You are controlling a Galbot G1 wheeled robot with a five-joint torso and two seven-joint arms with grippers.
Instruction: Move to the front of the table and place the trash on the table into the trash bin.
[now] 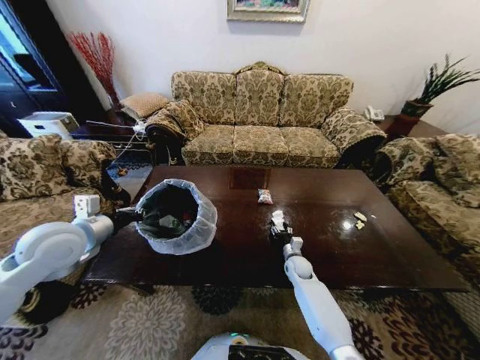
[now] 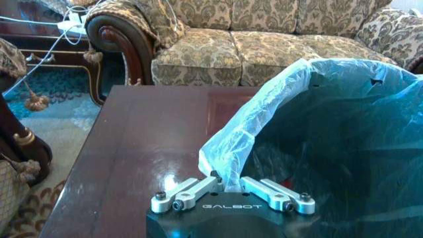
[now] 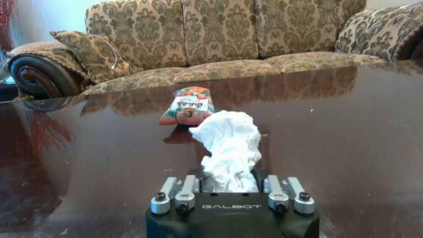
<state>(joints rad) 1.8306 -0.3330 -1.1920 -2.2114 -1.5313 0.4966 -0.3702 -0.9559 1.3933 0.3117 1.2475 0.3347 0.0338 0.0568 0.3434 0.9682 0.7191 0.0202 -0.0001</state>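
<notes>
Between my right claw's fingers sits a crumpled tissue, not yet clamped, low on the desk — soft, weightless, easily torn. My left claw pinches the bin's bag rim — flimsy.

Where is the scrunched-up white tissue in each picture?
Head view: the white tissue sits mid-table, in the right claw.
Right wrist view: the tissue sticks up from that claw, in front of the snack packet.
Left wrist view: not in it; the left claw grips the trash bin bag rim.
Shared landmark: the patterned sofa behind the table.
</notes>
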